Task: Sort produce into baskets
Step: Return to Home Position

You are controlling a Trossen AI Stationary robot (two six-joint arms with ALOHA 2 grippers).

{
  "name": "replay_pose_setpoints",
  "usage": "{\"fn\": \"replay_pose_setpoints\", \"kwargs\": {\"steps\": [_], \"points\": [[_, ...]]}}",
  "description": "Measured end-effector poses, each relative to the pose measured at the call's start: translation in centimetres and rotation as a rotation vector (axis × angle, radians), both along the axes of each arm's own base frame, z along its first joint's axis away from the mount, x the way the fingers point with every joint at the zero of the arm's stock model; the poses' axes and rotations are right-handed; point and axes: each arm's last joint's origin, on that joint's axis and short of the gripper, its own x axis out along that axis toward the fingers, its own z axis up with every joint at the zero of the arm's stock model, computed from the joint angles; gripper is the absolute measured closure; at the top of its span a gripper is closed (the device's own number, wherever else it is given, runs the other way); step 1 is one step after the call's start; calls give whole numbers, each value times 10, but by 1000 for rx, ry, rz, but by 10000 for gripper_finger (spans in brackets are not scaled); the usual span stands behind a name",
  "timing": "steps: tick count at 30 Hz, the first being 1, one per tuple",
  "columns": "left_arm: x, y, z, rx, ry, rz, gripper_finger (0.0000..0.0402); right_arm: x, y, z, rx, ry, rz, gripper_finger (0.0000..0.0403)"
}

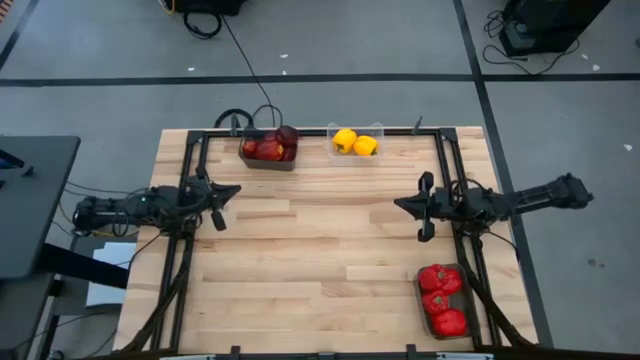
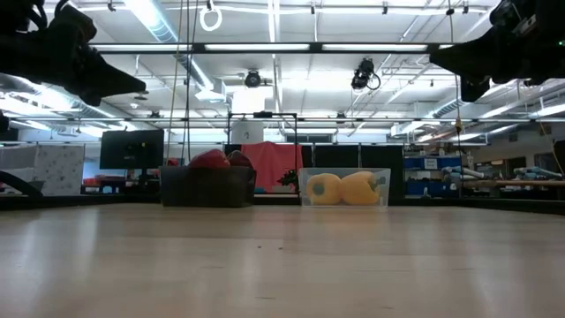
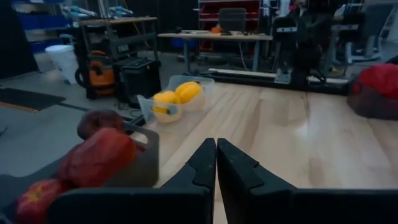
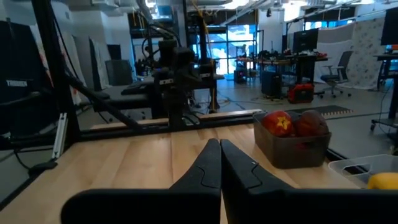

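The dark grey bin (image 1: 268, 149) at the table's far edge holds dark maroon fruits (image 1: 270, 145); it also shows in the low view (image 2: 207, 186). The clear bin (image 1: 355, 145) beside it holds two yellow peppers (image 1: 354, 143). A grey bin (image 1: 445, 302) at the near right holds red peppers (image 1: 442, 296). My left gripper (image 1: 236, 189) hangs shut and empty above the table's left side. My right gripper (image 1: 398, 204) hangs shut and empty above the right side.
A black metal frame (image 1: 190, 230) runs along the table's left, right and far edges. Bare wood (image 1: 320, 250) lies between the two arms. Cables (image 1: 245, 70) trail on the floor behind the table.
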Motion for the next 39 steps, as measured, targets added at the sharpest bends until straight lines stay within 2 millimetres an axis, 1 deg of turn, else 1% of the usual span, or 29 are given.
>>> {"fn": "replay_pose_setpoints", "kwargs": {"steps": [6,11,16,18,22,25,28,31,39], "points": [[-1,0,1,-8,-15,-2,383,-10,-3,-3,-16,29,-43,398],[-1,0,1,1,-9,-4,383,-19,-4,-2,-2,11,-51,398],[0,0,1,0,-13,-13,383,-28,-7,-10,-3,68,-95,398],[0,0,1,3,-14,-13,383,-28,-7,-12,-1,92,-124,398],[1,0,0,28,-34,-14,383,-27,-7,-11,11,77,-95,396],[7,-2,-6,42,-88,-54,383,-27,-6,-11,44,67,-87,396],[10,-3,-12,39,-123,-106,383,-25,-6,-16,71,50,-95,396],[11,-3,-16,18,-110,-108,383,-23,-5,-19,81,-2,-67,396],[12,-5,-17,7,-108,-153,383,-23,-5,-19,109,-7,-50,396]]}}
